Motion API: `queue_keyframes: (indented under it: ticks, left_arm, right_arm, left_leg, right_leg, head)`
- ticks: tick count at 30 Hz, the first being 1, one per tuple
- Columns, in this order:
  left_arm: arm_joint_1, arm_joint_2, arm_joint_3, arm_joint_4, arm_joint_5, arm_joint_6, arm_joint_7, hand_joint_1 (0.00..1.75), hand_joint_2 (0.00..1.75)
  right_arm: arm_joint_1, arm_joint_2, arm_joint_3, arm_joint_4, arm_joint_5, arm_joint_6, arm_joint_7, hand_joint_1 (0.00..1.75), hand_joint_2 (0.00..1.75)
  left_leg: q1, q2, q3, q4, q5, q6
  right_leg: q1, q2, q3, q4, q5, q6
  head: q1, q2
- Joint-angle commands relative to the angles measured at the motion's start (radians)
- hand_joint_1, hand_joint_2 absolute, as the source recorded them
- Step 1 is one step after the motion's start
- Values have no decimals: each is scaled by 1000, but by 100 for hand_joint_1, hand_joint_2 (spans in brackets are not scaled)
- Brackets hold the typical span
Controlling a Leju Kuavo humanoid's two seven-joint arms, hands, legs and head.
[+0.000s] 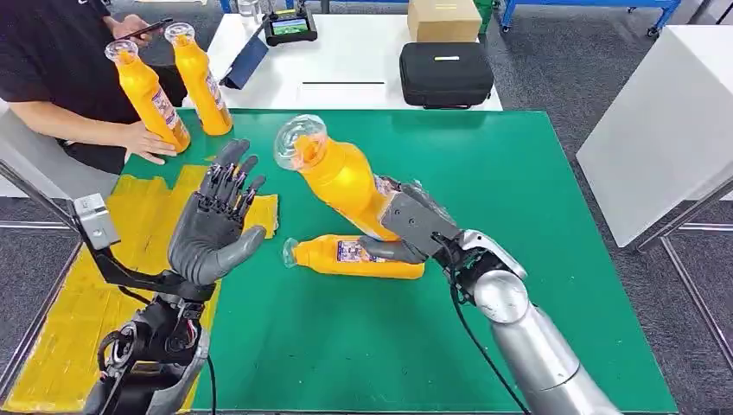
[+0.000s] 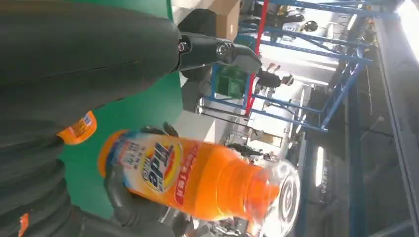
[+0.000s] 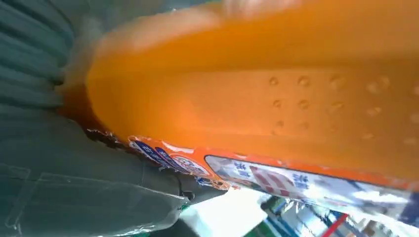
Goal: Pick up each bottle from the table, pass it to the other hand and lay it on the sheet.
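Observation:
My right hand (image 1: 415, 223) grips an orange bottle (image 1: 339, 175) with a clear cap, held above the green table and tilted with its cap toward my left hand. The same orange bottle (image 2: 197, 177) appears in the left wrist view, and its orange side (image 3: 257, 98) is pressed close in the right wrist view. My left hand (image 1: 216, 226) is raised with its fingers spread and nothing in it, a short way from the cap. A second orange bottle (image 1: 354, 257) lies on its side on the table under the held one. The yellow sheet (image 1: 69, 294) covers the table's left part.
A person at the far left has one hand at one of two upright orange bottles (image 1: 173, 86) on the green table (image 1: 519, 259). Behind it a white table carries a black case (image 1: 445, 73), a cardboard box (image 1: 442, 19) and a tablet (image 1: 290, 28). A white cabinet (image 1: 666, 130) stands to the right.

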State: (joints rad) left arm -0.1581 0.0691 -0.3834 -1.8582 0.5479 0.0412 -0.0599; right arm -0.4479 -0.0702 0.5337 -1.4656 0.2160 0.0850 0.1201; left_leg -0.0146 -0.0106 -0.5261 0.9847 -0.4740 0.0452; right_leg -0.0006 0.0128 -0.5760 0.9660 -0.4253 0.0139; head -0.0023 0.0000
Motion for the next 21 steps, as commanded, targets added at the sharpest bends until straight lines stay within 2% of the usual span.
queue_keyframes:
  ticks: [1, 6, 13, 21]
  left_arm:
    - [-22, -49, -60, -44, -219, 85, 21, 0, 175]
    - [-36, -65, -76, -59, -227, 88, 29, 0, 175]
    - [-47, -64, -92, -58, -245, 100, 34, 0, 175]
    - [-77, -55, -153, -51, -256, 183, 45, 0, 175]
  right_arm:
    - [-103, 120, 137, 109, -13, 20, 85, 175, 175]
    - [-141, 154, 156, 105, -10, 41, 128, 175, 175]
    - [-157, 165, 168, 119, -12, 48, 137, 175, 175]
    - [-216, 218, 288, 148, 23, 99, 188, 175, 175]
  left_leg:
    - [1, 4, 2, 1, -1, -3]
    - [0, 3, 0, 1, -1, -2]
    - [1, 2, 1, 1, -1, -3]
    - [1, 3, 2, 1, -2, -4]
  right_leg:
    - [0, 2, 1, 1, -1, 0]
    - [0, 2, -2, 1, 0, 0]
    - [1, 0, 1, 1, -1, 1]
    - [0, 0, 1, 2, -1, 0]
  head:
    - [0, 0]
    - [0, 0]
    - [0, 0]
    - [0, 0]
